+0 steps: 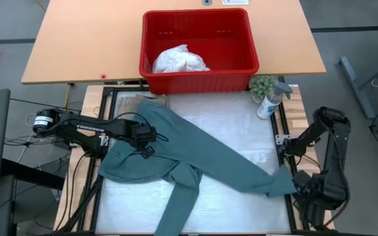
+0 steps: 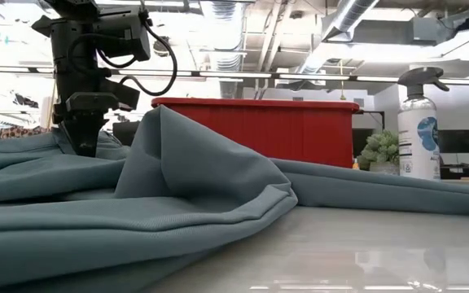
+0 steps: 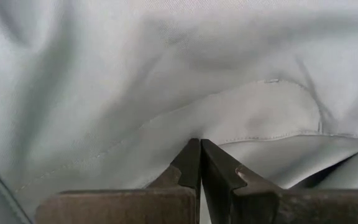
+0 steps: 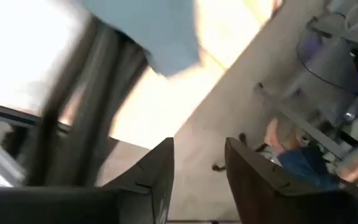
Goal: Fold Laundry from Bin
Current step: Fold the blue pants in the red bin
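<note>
Left arm (image 1: 87, 128): dark, slender links with white lettering along one segment; a pale round cap at its base end.
Cables: black leads loop beside the left arm and over its wrist block.
Left jaws: two dark wedge-shaped fingers (image 3: 219, 171) with stepped, notched inner edges.
Right arm (image 1: 327, 154): black, thick rounded joint housings.
Right jaws: dark flat fingers (image 4: 263, 180), squared tips, angular outline.

Three laundry items, one bin (image 1: 199, 78), one spray bottle (image 1: 270, 101).
</note>
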